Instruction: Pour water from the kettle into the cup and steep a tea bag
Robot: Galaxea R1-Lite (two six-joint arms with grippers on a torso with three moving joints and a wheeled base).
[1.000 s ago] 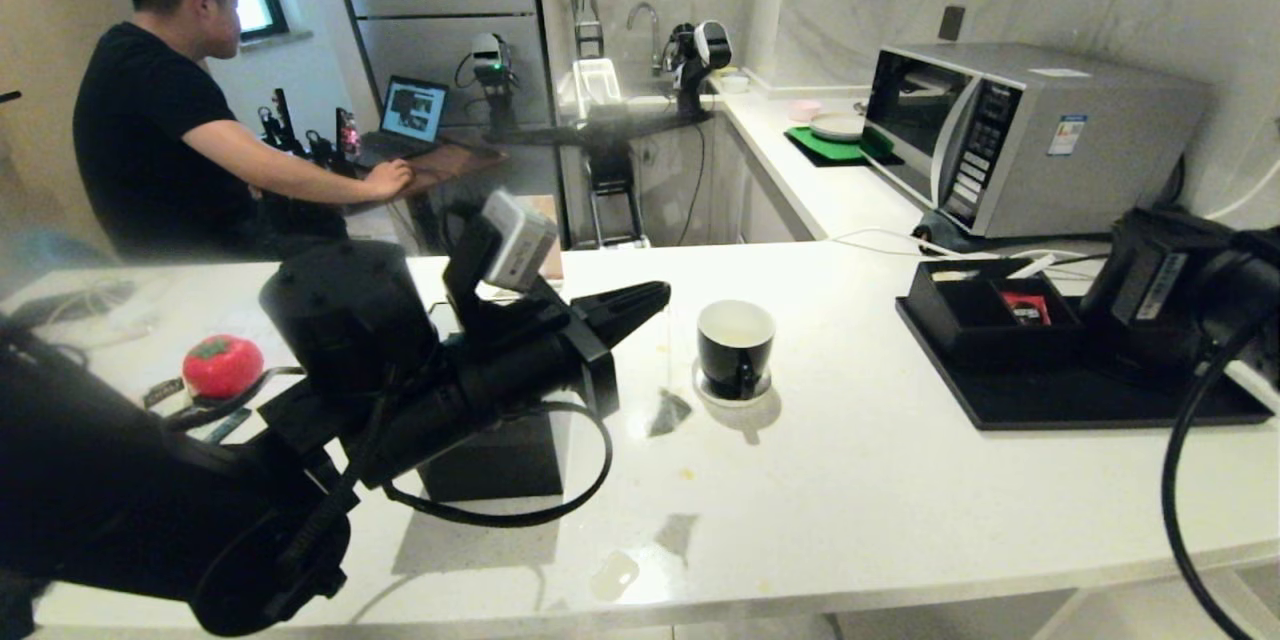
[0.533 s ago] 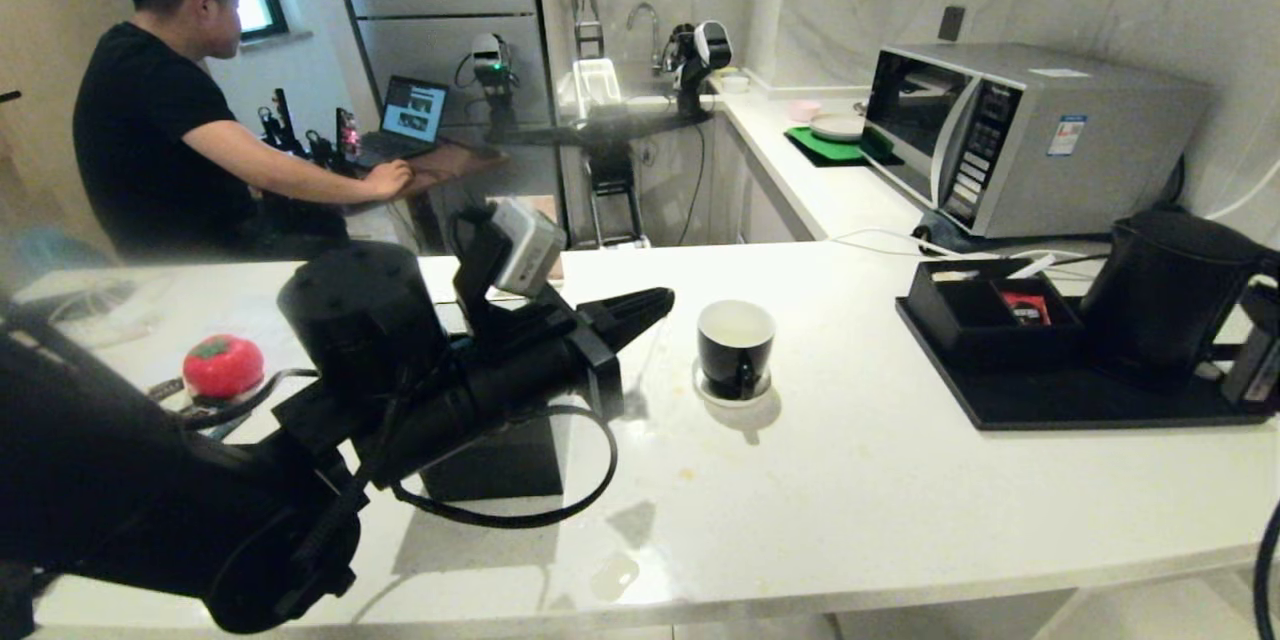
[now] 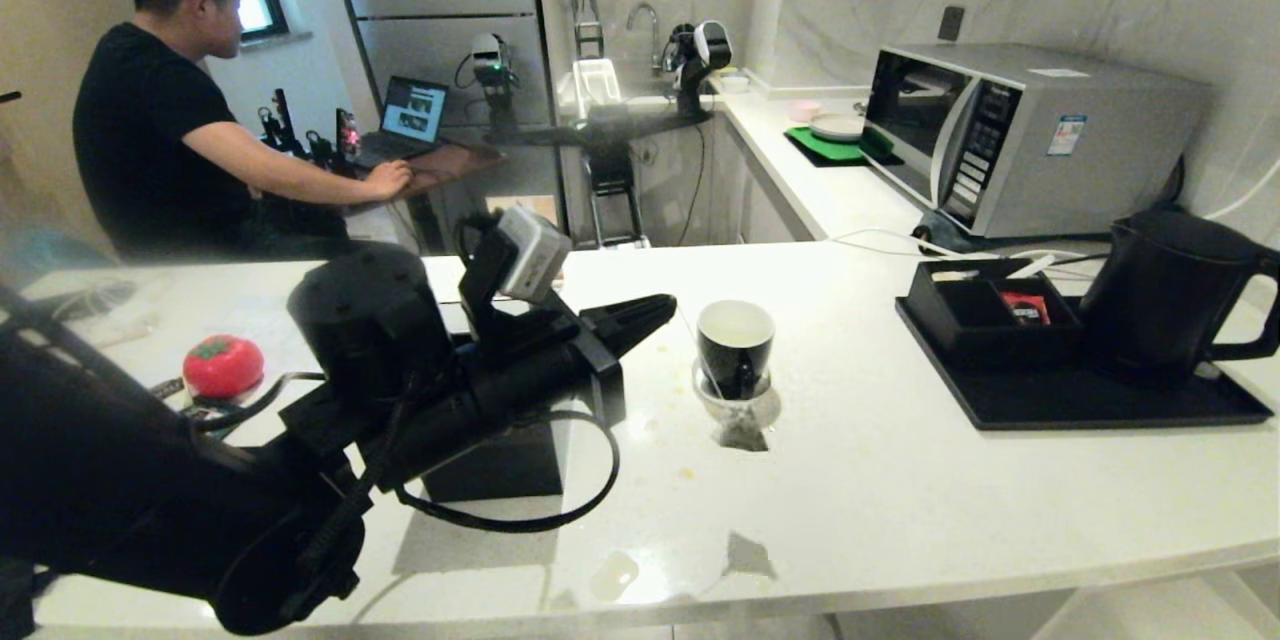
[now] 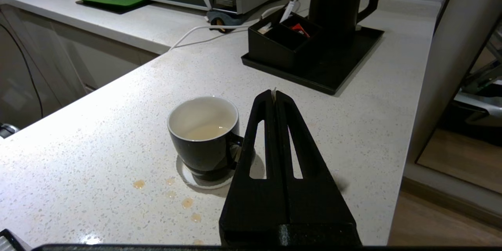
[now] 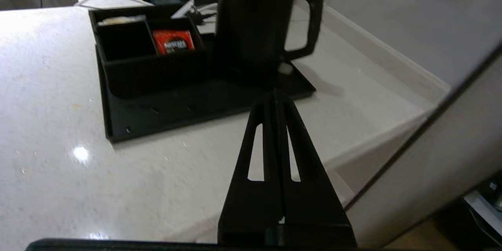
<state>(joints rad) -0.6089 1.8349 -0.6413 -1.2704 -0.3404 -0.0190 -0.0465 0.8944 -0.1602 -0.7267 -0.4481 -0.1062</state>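
Presently the left end effector [image 3: 655, 308], fingers pinched on a thin string, dangles the small pyramid-shaped tea bag [image 3: 741, 433] just beside the glossy black cup [image 3: 735, 348], presumably for dipping; the right end effector [image 5: 275, 96] is closed, empty.

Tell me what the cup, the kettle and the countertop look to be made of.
Cup: likely glazed ceramic, with a glossy black outside and white inside.
Kettle: matte black shell with hardly any glare, plastic or coated metal; cannot tell which.
Countertop: probably polished stone or quartz composite, white, finely speckled, mirroring lights.
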